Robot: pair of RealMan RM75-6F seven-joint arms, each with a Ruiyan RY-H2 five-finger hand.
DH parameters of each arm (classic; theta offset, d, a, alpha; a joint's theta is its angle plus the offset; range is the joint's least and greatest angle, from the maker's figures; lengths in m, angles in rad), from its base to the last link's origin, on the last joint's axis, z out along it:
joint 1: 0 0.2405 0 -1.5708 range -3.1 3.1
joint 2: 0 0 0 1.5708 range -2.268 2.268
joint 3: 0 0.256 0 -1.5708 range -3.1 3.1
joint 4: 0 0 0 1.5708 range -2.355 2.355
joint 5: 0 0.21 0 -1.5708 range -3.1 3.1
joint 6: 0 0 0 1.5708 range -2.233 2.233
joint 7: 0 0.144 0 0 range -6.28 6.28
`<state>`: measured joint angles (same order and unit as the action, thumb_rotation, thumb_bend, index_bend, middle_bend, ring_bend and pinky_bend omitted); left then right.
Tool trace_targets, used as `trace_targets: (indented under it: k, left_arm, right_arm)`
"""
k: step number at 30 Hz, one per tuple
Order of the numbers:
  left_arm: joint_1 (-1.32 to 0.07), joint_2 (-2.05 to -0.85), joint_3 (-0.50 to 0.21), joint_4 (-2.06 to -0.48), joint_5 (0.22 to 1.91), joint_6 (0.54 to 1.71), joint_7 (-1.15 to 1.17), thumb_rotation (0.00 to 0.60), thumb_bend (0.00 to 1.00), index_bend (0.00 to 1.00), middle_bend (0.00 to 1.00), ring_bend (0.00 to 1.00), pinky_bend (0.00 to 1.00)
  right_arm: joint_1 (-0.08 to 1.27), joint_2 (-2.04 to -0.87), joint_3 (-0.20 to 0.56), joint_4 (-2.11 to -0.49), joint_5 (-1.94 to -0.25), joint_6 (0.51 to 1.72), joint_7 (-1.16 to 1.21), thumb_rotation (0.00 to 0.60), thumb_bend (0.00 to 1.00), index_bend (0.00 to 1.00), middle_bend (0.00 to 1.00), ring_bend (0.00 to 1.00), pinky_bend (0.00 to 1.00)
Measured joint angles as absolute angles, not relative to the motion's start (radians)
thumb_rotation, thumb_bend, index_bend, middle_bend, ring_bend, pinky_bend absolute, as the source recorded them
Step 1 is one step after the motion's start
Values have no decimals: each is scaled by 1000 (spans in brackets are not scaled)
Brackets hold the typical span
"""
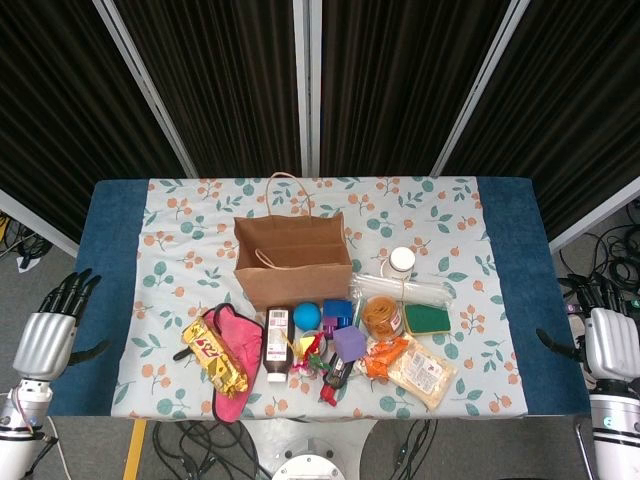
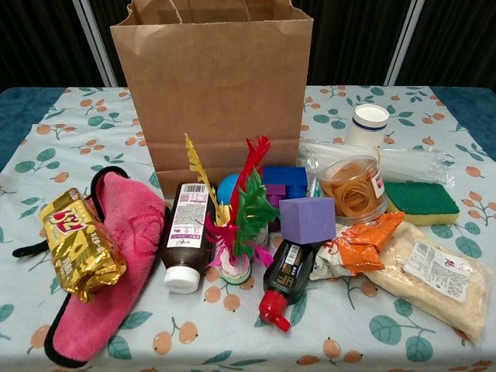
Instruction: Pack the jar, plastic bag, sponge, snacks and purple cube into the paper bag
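Note:
The brown paper bag (image 1: 292, 258) (image 2: 211, 85) stands upright and open at the table's middle. In front of it on the right lie a clear jar of rubber bands (image 1: 381, 316) (image 2: 353, 188), a rolled plastic bag (image 1: 415, 290) (image 2: 403, 164), a green-and-yellow sponge (image 1: 427, 319) (image 2: 421, 201) and a purple cube (image 1: 350, 343) (image 2: 307, 220). The snacks are a gold pack (image 1: 214, 360) (image 2: 80, 244), an orange packet (image 1: 385, 356) (image 2: 364, 240) and a beige packet (image 1: 425, 372) (image 2: 430, 275). My left hand (image 1: 48, 335) and right hand (image 1: 608, 335) hang beside the table with fingers apart, holding nothing. The chest view shows neither hand.
A pink cloth (image 1: 238, 365) (image 2: 116, 232) lies under the gold pack. Also among the items are a brown bottle (image 1: 277, 345) (image 2: 186, 232), a feathered shuttlecock (image 2: 236, 225), a blue ball (image 1: 306, 316), a blue block (image 1: 337, 312), a small red-capped bottle (image 2: 280, 283) and a white tub (image 1: 401, 261) (image 2: 367, 124).

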<state>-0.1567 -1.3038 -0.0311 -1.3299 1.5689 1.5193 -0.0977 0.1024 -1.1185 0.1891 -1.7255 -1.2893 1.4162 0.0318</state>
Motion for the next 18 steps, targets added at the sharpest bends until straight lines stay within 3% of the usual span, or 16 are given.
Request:
trace_targets:
  k: [9, 14, 18]
  left_arm:
    - [-155, -1298, -26, -1338, 1570, 1512, -96, 600, 104, 100, 157, 62, 203]
    - [-159, -1291, -29, -1339, 1572, 1513, -105, 600, 104, 100, 157, 63, 203]
    - [-153, -1288, -24, -1336, 1579, 1522, -118, 600, 104, 100, 157, 63, 203]
  right_arm:
    - [120, -1110, 206, -1750, -1265, 1403, 17, 600, 53, 219, 172, 15, 73]
    - [163, -1115, 233, -1752, -1230, 1366, -24, 600, 53, 219, 200, 104, 222]
    - [223, -1127, 262, -1749, -1167, 1295, -79, 600, 56, 217, 202, 106, 234]
